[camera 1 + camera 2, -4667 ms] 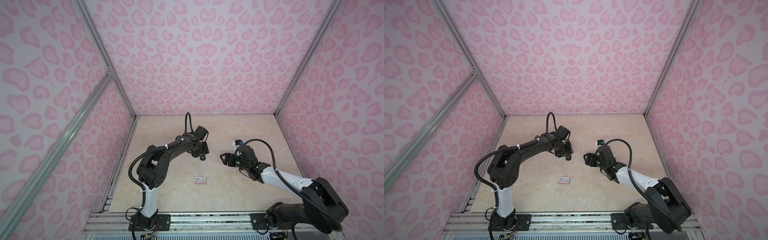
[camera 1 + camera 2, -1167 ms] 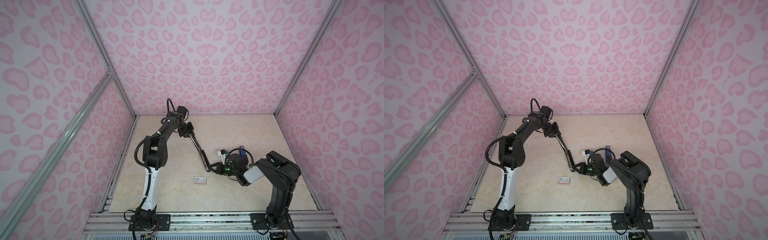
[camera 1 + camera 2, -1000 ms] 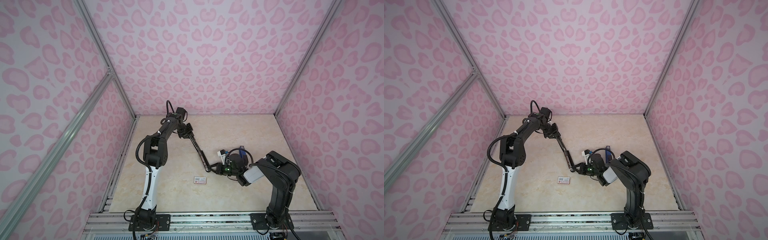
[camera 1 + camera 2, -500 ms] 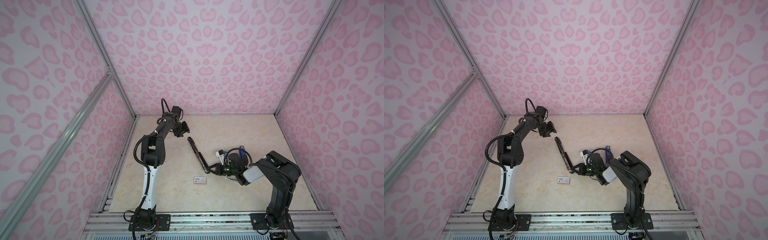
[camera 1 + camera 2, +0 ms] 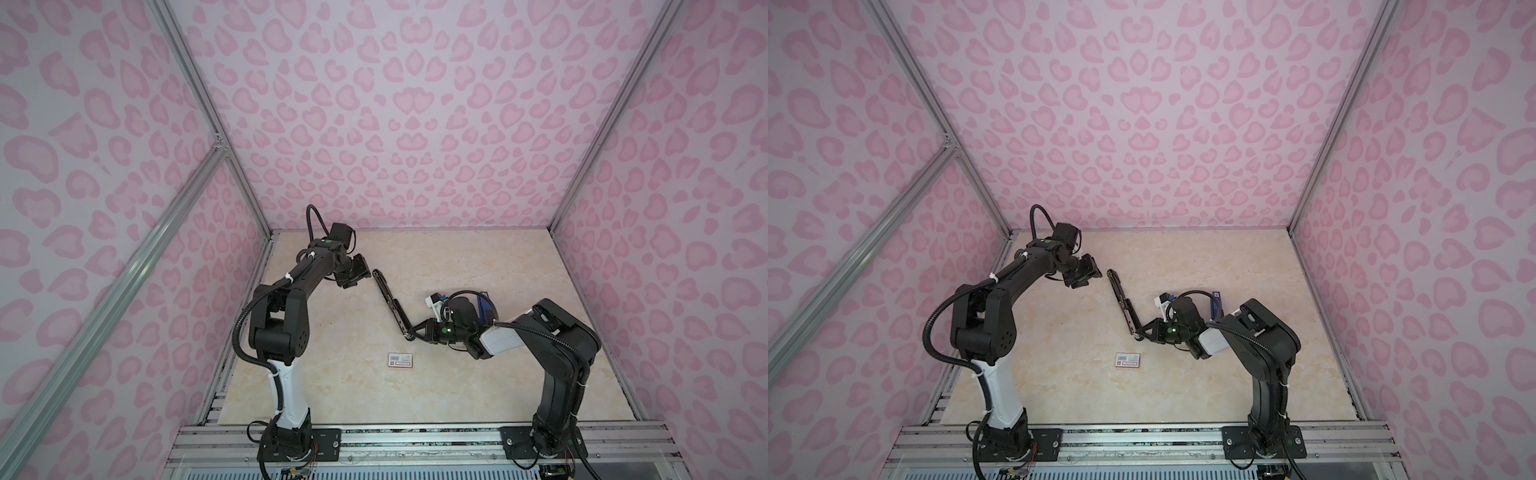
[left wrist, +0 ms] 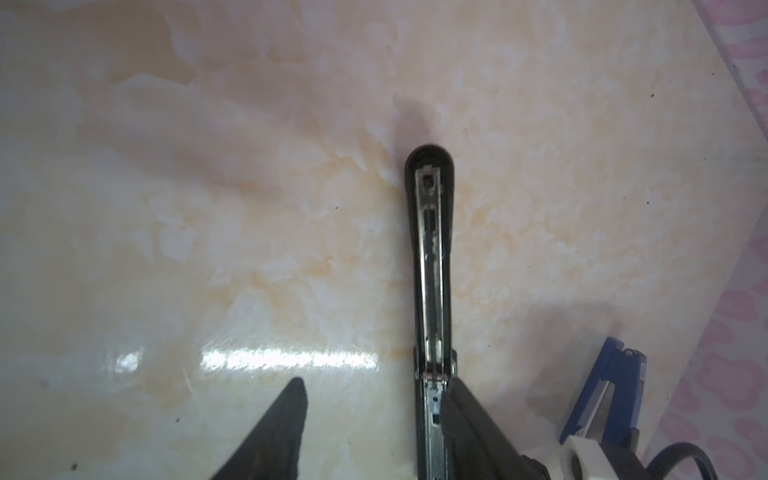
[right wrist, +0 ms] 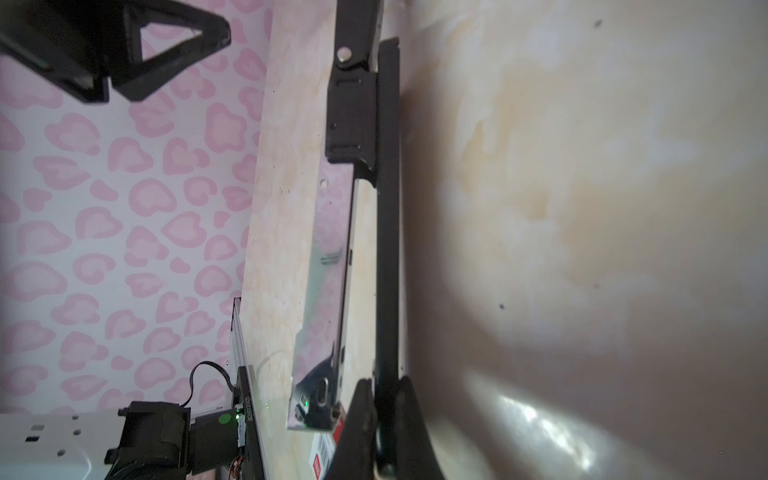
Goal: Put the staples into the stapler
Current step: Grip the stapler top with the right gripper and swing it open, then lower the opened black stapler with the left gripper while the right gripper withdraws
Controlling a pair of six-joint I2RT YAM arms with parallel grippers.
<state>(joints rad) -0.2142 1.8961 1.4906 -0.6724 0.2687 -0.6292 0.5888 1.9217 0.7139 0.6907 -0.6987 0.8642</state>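
Note:
A black stapler (image 5: 390,301) (image 5: 1122,301) lies swung open in both top views, its silvery channel showing (image 6: 430,249). My right gripper (image 5: 414,333) (image 5: 1139,332) is shut on its near end, the jaws pinching the thin black base (image 7: 386,249) beside the silvery magazine (image 7: 328,270). My left gripper (image 5: 362,271) (image 5: 1091,274) hovers open just left of the stapler's far tip, holding nothing; in its wrist view one finger (image 6: 469,415) overlaps the stapler's side. No staples show in any view.
A small white box with a red label (image 5: 400,359) (image 5: 1128,360) lies on the beige floor in front of the stapler. A blue object (image 5: 482,303) (image 6: 598,395) sits behind my right wrist. Pink patterned walls enclose three sides.
My left gripper let go of the stapler's far end, opened and drew back to the left. The stapler's far end dropped lower. My right gripper has taken hold of the near end.

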